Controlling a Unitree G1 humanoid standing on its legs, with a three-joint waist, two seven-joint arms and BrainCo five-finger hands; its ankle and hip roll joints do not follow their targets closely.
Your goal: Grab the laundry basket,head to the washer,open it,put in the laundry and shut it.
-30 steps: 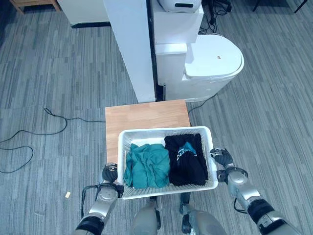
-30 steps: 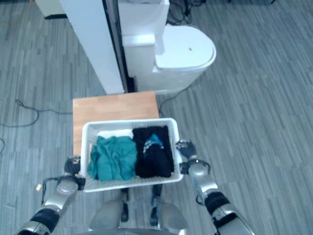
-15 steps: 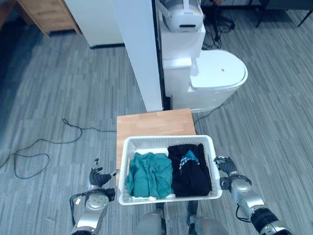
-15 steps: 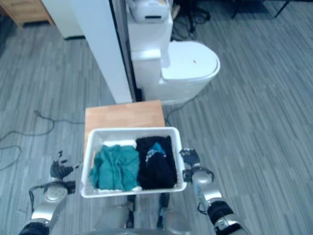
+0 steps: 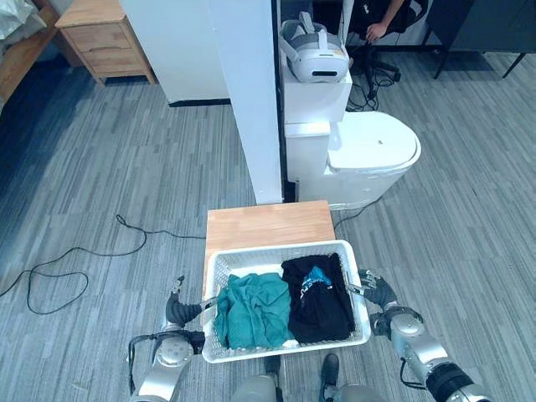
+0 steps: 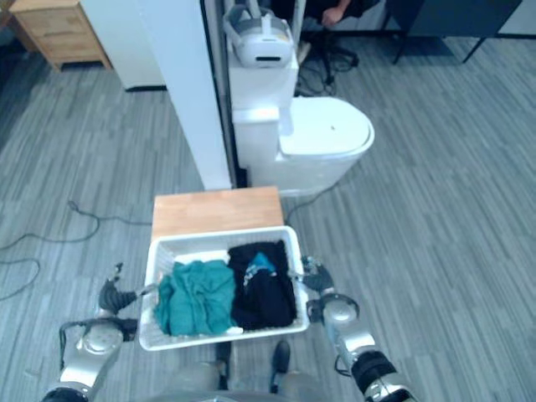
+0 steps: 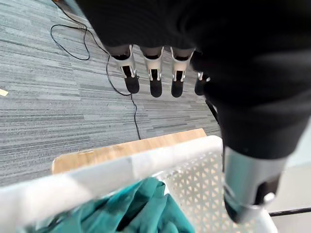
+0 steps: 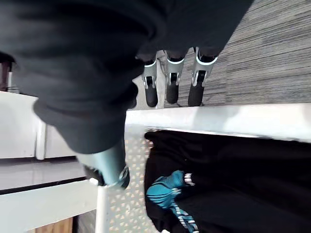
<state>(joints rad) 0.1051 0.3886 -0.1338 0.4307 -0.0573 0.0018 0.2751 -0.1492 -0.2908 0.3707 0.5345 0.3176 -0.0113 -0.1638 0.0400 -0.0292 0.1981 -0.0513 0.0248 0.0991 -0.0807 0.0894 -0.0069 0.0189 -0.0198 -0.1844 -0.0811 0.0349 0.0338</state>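
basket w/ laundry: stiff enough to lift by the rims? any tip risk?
Probably stiff: the white laundry basket has a solid rim over mesh walls. Likely light, holding just a teal garment, a black garment and something white under them. The garments are soft, so they should shift little. The left robot hand and right robot hand flank it, open.

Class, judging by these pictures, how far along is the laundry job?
Early. The basket, holding a teal garment, a black one and something white under them, rests on the wooden table. The left hand and right hand flank its rim with straight fingers, not gripping. Lifting, walking, opening the washer, loading and shutting remain.
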